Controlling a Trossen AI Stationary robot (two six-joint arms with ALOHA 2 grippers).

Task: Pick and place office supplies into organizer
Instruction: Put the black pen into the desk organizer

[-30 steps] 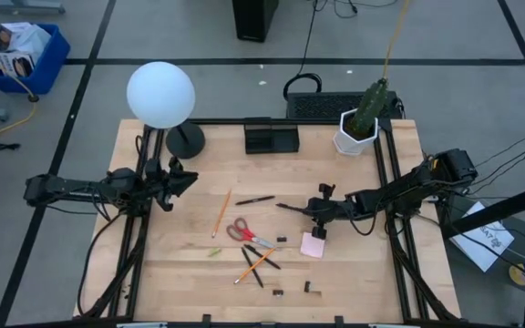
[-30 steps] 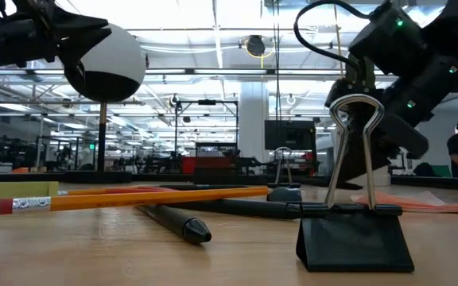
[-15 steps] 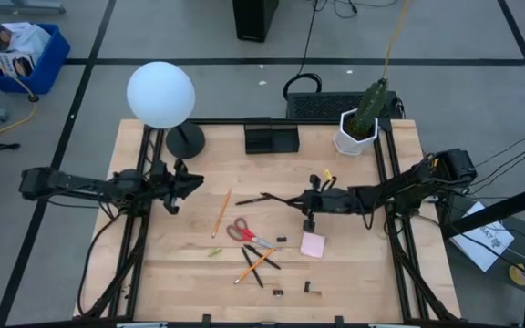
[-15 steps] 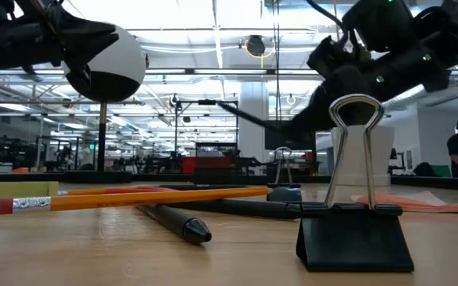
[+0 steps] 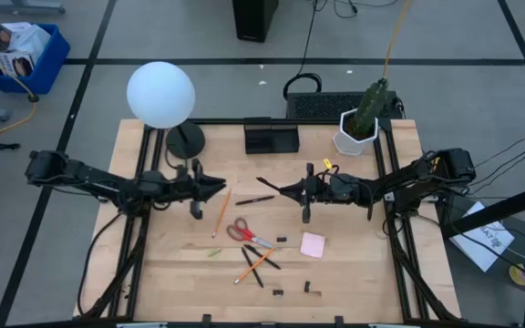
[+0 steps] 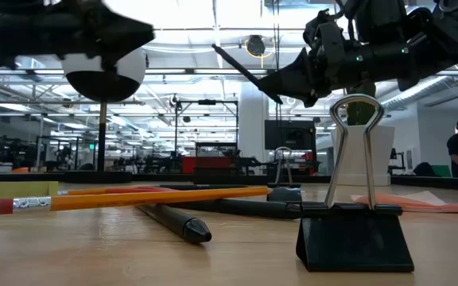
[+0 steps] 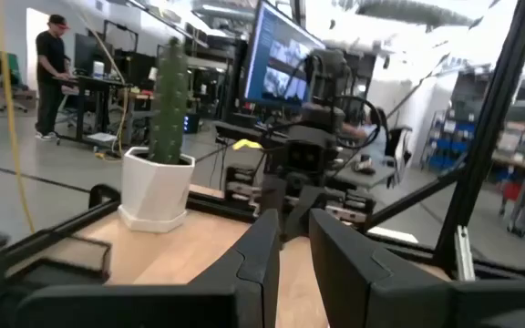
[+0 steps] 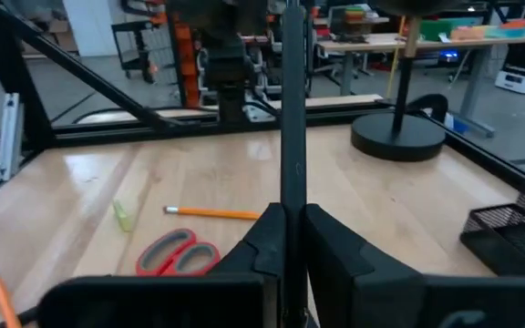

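My right gripper [image 5: 297, 190] hangs over the table's middle, shut on a black pen [image 5: 272, 185] that sticks out toward the table's left. My left gripper [image 5: 215, 187] faces it from the left; its fingers [image 7: 264, 246] stand close together with a narrow gap and nothing between them. On the table lie the red-handled scissors [image 5: 242, 231], an orange pencil [image 5: 222, 211], another black pen [image 5: 255, 200], a pink sticky-note pad [image 5: 313, 244], crossed pens and a pencil [image 5: 255, 264] and small black clips [image 5: 308, 287]. The black organizer [image 5: 272, 138] stands at the far edge. My right gripper pinches the black pen between its two fingers near the pen's right-hand end [image 8: 292, 196]. The fingers come level from the table's right and the pen runs along them, straight ahead. The pen is lifted clear of the table, its free end [image 6: 227, 57] tilted slightly up.
A lamp with a white globe [image 5: 160, 94] and a round black base [image 5: 186, 139] stands at the far left. A white pot with a cactus [image 5: 358, 128] stands at the far right. A large binder clip [image 6: 355, 214] stands upright near the front edge.
My right gripper has risen and tipped from pointing down to level, moving toward the table's left and far edge; the black pen has come up off the table with it. My left gripper has moved toward the table's right, nearer the right gripper.
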